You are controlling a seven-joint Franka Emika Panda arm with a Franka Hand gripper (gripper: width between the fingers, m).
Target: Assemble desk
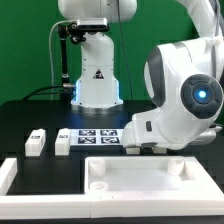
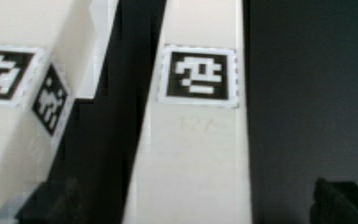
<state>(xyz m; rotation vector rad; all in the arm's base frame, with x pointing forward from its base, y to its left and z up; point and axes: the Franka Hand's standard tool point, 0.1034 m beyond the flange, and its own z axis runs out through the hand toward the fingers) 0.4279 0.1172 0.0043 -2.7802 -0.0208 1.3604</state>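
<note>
Near edge: tabletop [image 1: 140,178] lying rim-up | left of centre in the exterior view: two legs [image 1: 48,143] sitting beside marker board [image 1: 98,136] | beyond tabletop: gripper [image 1: 140,140] hanging low, jaws open, wrist view showing tagged leg [image 2: 194,140] | risk: gripping off-centre, nudging neighbouring leg [image 2: 34,100] askew.

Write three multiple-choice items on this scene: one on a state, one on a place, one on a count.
1. The tabletop: A stands on edge; B lies flat, hollow side up; C hangs lifted.
2. Two of the legs in sight stand: A inside the tabletop; B stacked on each other; C at the exterior view's left of the marker board.
3. Legs in sight: A two; B four; C none.
B: its raised rim faces up. C: two blocks sit beside the board's left end. B: four blocks show.
</note>
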